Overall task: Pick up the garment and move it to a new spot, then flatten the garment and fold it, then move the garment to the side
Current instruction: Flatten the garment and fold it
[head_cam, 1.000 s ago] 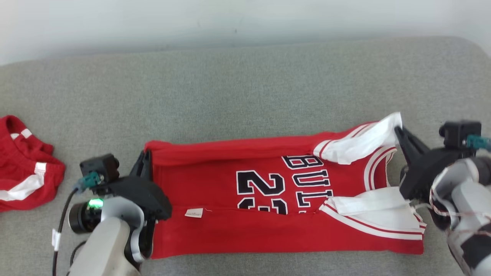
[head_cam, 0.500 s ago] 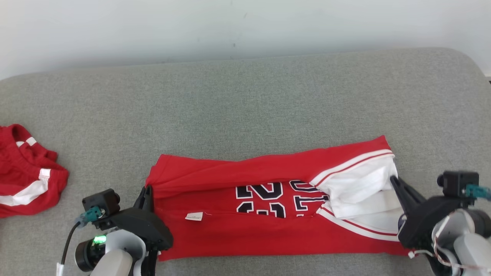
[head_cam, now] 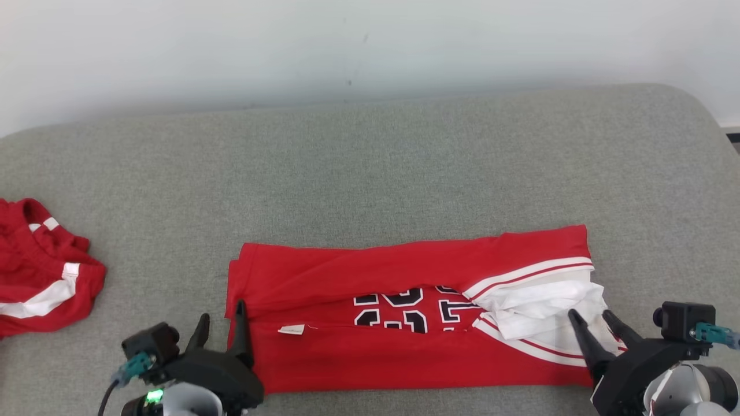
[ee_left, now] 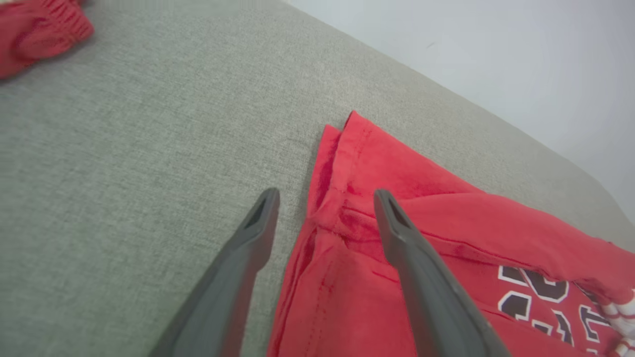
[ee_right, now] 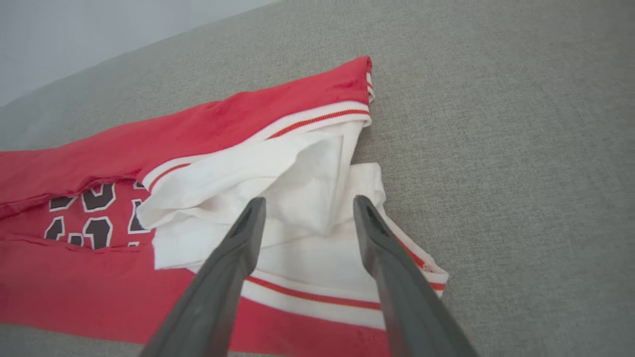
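The garment is a red basketball jersey with black numbers and white trim, lying on the grey cushion as a long band with its far and near edges folded toward the middle. My left gripper stands open at the jersey's left end, its fingers straddling the hem of the jersey with nothing held. At the right end my right gripper is open over the white inner fabric of the jersey, empty as well.
A second red garment with white stripes lies crumpled at the cushion's left edge, seen also in the left wrist view as a red heap. The grey cushion stretches bare behind the jersey up to a pale wall.
Both grippers carried the jersey's far edge toward me, folding it over the numbers, then opened and let go. The head camera tilted, so the whole scene sits lower.
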